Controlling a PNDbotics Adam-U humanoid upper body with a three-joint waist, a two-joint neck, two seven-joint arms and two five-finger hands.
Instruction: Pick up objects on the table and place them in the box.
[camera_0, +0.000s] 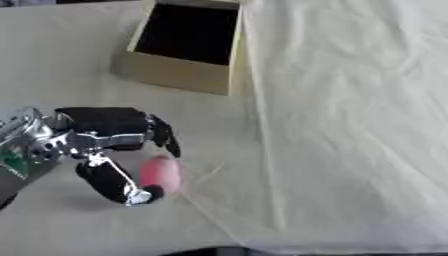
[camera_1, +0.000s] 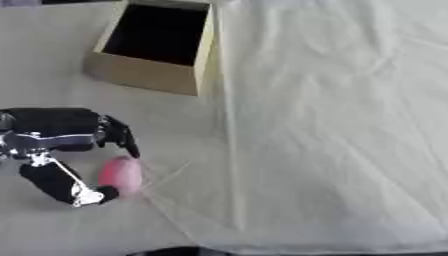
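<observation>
- Since the box (camera_0: 186, 75) shows only a dark interior with nothing visible inside, I judge the task barely started: 0 objects placed as far as the views show.
- Only 1 object visible to move: a pink egg-shaped object (camera_0: 161, 173), at the cloth-covered bench (camera_0: 350, 150), low and left in view.
- Left robot hand (camera_0: 109, 137) comes in from the left edge, low over the bench and right at the object.
- Its fingers (camera_0: 164, 136) curl down over the object's top; the thumb (camera_0: 118, 185) hooks in from below, tip at the object's lower edge.
- State: partly closed around the pink object, bracketing it from 2 sides. Whether it is gripped yet, or lifted off the cloth, I cannot tell.
- The box sits well apart, further up the bench and slightly right of the robot hand, open side up.
- Remaining: secure the grasp and lift, as far as either is still to do, carry to the box, release.
- The right robot hand appears in neither view.
</observation>
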